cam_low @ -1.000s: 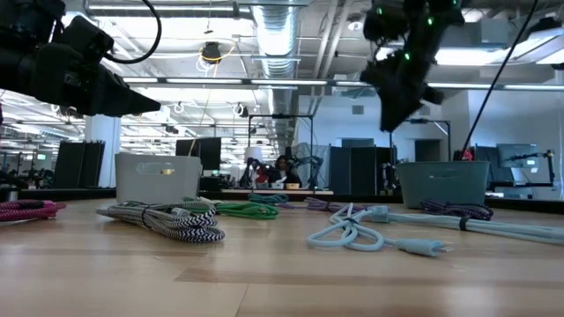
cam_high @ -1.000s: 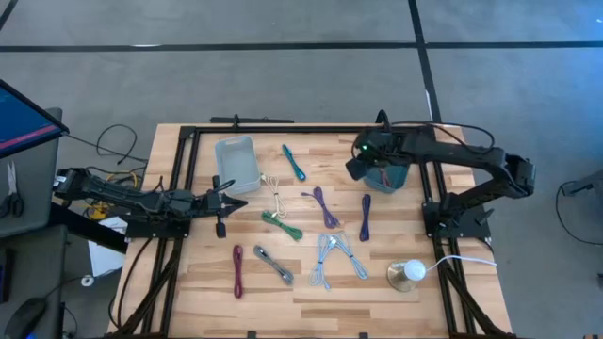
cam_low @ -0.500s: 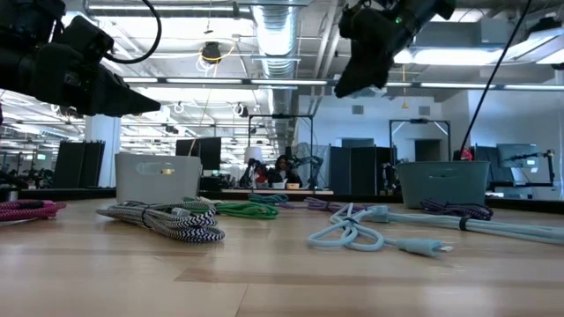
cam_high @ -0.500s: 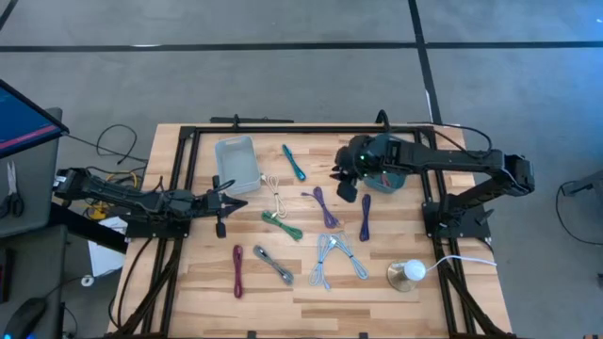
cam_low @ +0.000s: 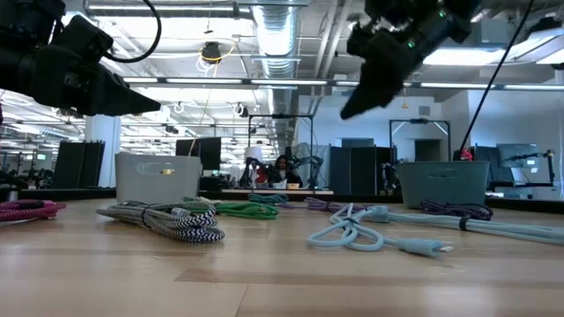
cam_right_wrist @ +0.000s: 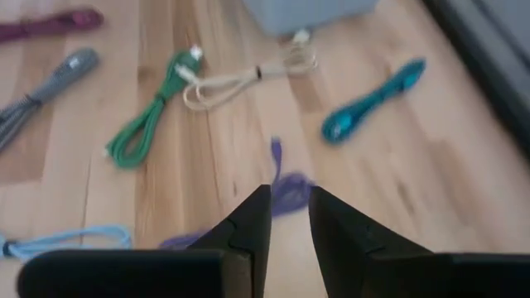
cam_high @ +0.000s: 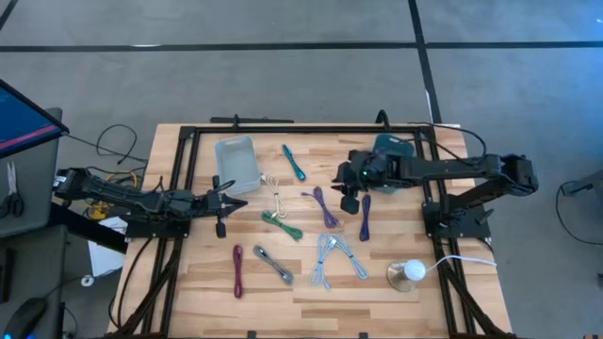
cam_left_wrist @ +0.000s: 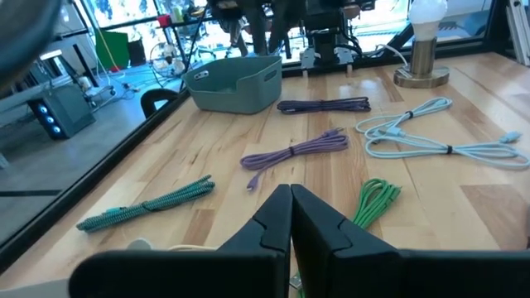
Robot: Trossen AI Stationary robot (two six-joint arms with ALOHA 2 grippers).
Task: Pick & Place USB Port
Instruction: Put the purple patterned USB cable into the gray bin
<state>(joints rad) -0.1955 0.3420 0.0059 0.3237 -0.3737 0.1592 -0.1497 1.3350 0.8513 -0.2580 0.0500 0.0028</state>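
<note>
Several bundled USB cables lie flat on the wooden table: a light purple one point(cam_high: 325, 207), dark purple point(cam_high: 366, 217), teal point(cam_high: 293, 162), cream point(cam_high: 275, 193), green point(cam_high: 283, 224), light blue point(cam_high: 334, 256), grey point(cam_high: 273, 266) and magenta point(cam_high: 237, 271). My right gripper point(cam_high: 346, 195) hovers above the table between the two purple cables, empty, with its fingers slightly open. In its wrist view the light purple cable point(cam_right_wrist: 286, 190) lies just beyond the fingertips. My left gripper point(cam_high: 231, 201) waits shut at the table's left side, touching nothing.
A teal bin point(cam_high: 394, 147) stands at the far right, behind my right arm. A grey-blue bin point(cam_high: 237, 162) stands at the far left. A lamp with a white bulb point(cam_high: 407, 273) sits near the right front corner. Black frame rails border the table.
My right gripper has left its place above the teal bin, swinging toward the table's left and then toward the near edge. It rose partway through and has come down again, and now hangs over the purple cables. No cable has moved.
</note>
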